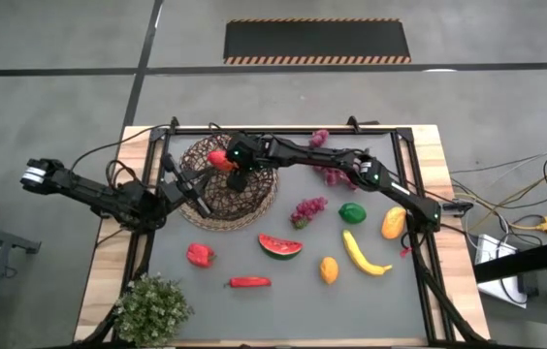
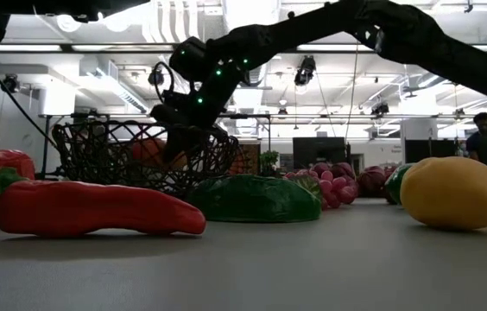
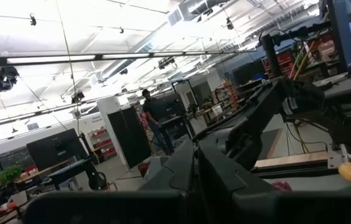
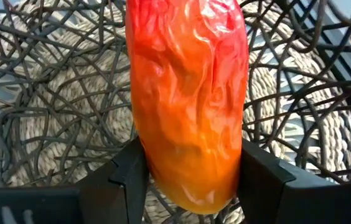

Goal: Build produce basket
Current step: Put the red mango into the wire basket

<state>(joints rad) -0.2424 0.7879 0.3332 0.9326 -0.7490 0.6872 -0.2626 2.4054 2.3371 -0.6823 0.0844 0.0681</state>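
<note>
The right end effector (image 1: 225, 163) hangs over the far part of the basket (image 1: 254, 199), its fingers (image 4: 259, 180) clamped on a red-orange pepper (image 4: 188, 99) held above the woven floor. The left end effector (image 1: 196, 184) is closed and empty, just beside the basket's left rim. Other produce lies on the table (image 1: 390, 301): watermelon slice (image 1: 279, 245), banana (image 1: 363, 254), red chili (image 1: 248, 282).

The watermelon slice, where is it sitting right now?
In the high view the watermelon slice lies on the table just in front of the basket, between the red pepper and the banana.
</note>
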